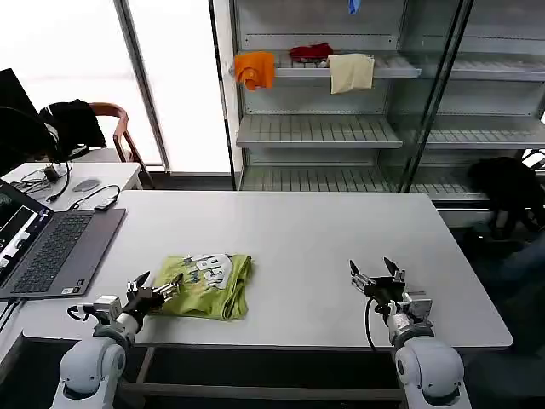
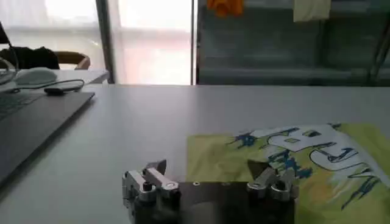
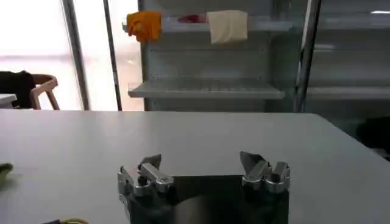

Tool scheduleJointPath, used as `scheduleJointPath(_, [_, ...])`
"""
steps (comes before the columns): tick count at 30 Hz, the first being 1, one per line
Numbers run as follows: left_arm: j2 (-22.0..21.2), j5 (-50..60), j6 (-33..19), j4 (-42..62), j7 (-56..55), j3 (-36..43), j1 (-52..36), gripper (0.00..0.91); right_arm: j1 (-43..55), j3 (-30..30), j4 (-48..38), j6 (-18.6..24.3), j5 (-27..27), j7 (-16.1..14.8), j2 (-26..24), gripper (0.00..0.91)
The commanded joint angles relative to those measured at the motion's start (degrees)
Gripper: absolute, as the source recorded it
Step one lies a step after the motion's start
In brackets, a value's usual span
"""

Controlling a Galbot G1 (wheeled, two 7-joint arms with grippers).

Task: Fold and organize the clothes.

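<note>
The clothes are one lime yellow-green T-shirt [image 1: 207, 285], folded into a compact rectangle with its white and blue print facing up, lying near the front left of the white table [image 1: 306, 239]. In the left wrist view the shirt [image 2: 292, 164] lies just beyond the fingers. My left gripper [image 1: 158, 287] hovers open at the shirt's near left corner; between its jaws [image 2: 207, 169] there is only air. My right gripper [image 1: 376, 274] stands open over bare table at the front right, well apart from the shirt; nothing lies between its fingertips [image 3: 202, 163].
An open laptop [image 1: 51, 247] sits at the table's left edge, with cables and a mouse on the side desk [image 1: 77, 175] behind it. Shelving [image 1: 324, 128] beyond the table holds orange [image 1: 255, 68], red [image 1: 310, 52] and cream cloths [image 1: 351, 72]. A chair [image 1: 115, 128] with black garments stands at back left.
</note>
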Motion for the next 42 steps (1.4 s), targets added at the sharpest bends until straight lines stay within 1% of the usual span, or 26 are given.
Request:
scheduleJointPath(1, [-0.5, 1.3, -0.8, 3.2, 0.2, 0.8, -0.3, 0.907, 0.2, -0.2, -0.4, 0.1, -0.2, 0.0, 0.0, 0.907])
scheduleJointPath(3, [-0.6, 1.2, -0.7, 3.1, 0.3, 0.8, -0.3, 0.776, 0.4, -0.4, -0.5, 0.1, -0.3, 0.0, 0.2, 0.907])
scheduleJointPath(4, [-0.7, 1.0, -0.4, 2.9, 0.4, 0.7, -0.2, 0.665, 0.5, -0.5, -0.6, 0.1, -0.3, 0.0, 0.3, 0.907])
scheduleJointPath(5, [-0.7, 0.8, -0.2, 2.6, 0.5, 0.7, -0.2, 0.605, 0.5, -0.5, -0.6, 0.1, -0.3, 0.0, 0.3, 0.907])
scheduleJointPath(7, [-0.8, -0.8, 0.8, 2.0, 0.6, 0.6, -0.2, 0.292, 0.6, -0.6, -0.6, 0.2, -0.3, 0.0, 0.4, 0.907])
scheduleJointPath(8, [-0.9, -2.2, 1.5, 1.8, 0.6, 0.5, -0.2, 0.191, 0.6, -0.6, -0.7, 0.2, -0.3, 0.1, 0.4, 0.907])
scheduleJointPath(10, [-1.0, -3.9, 2.8, 1.2, 0.6, 0.4, -0.3, 0.06, 0.5, -0.5, -0.7, 0.4, -0.3, 0.1, 0.4, 0.907])
scheduleJointPath(11, [-1.0, -4.2, 3.2, 1.0, 0.6, 0.3, -0.3, 0.03, 0.5, -0.4, -0.7, 0.5, -0.3, 0.1, 0.3, 0.907])
scheduleJointPath(15, [-1.3, -6.3, 4.7, 0.7, 0.6, 0.2, -0.5, 0.02, 0.3, -0.3, -0.8, 0.8, -0.3, 0.1, 0.3, 0.907])
scheduleJointPath(25, [-1.1, -6.8, 4.4, 0.7, 0.7, 0.3, -0.3, 0.02, 0.3, -0.3, -0.5, 0.9, -0.3, 0.3, 0.3, 0.907])
scheduleJointPath(28, [-1.0, -3.1, 2.8, 0.3, 1.3, 0.3, -0.1, 0.01, 0.3, -0.4, -0.5, 0.9, -0.3, 0.3, 0.4, 0.907])
scheduleJointPath(29, [-0.9, 0.4, -0.2, -0.1, 2.0, 0.2, 0.1, 0.01, 0.3, -0.4, -0.5, 0.9, -0.3, 0.3, 0.4, 0.907])
scheduleJointPath(30, [-0.9, 2.2, -0.6, -0.3, 2.4, 0.1, 0.1, 0.01, 0.3, -0.4, -0.5, 1.0, -0.3, 0.3, 0.4, 0.907])
scheduleJointPath(32, [-0.5, 7.3, -3.9, -1.6, 3.7, -1.3, 0.4, 0.01, 0.3, -0.3, -0.5, 1.0, -0.3, 0.3, 0.3, 0.907])
scheduleJointPath(33, [-0.3, 10.1, -4.5, -1.8, 3.9, -1.9, 0.4, 0.01, 0.3, -0.2, -0.5, 1.0, -0.3, 0.3, 0.2, 0.907])
scheduleJointPath(35, [1.2, 14.8, -5.9, -3.3, 5.4, -4.9, 0.2, 0.01, 0.3, -0.1, -0.5, 1.1, -0.2, 0.3, -0.1, 0.907])
scheduleJointPath(36, [2.7, 17.4, -6.7, -3.5, 6.3, -6.4, 0.0, 0.01, 0.3, 0.0, -0.6, 1.2, -0.1, 0.2, -0.2, 0.907])
scheduleJointPath(38, [6.4, 21.2, -7.8, -3.4, 7.5, -8.9, -0.3, 0.01, 0.2, 0.1, -0.9, 1.4, 0.1, 0.1, -0.4, 0.907])
scheduleJointPath(40, [10.5, 21.7, -8.4, -2.7, 9.0, -11.7, -0.5, 0.02, 0.2, 0.1, -1.4, 1.9, 0.1, -0.1, -0.5, 0.907])
scheduleJointPath(42, [14.5, 22.6, -8.7, -1.7, 10.2, -13.9, -0.9, 0.01, 0.2, 0.0, -1.9, 2.4, 0.1, -0.2, -0.4, 0.907])
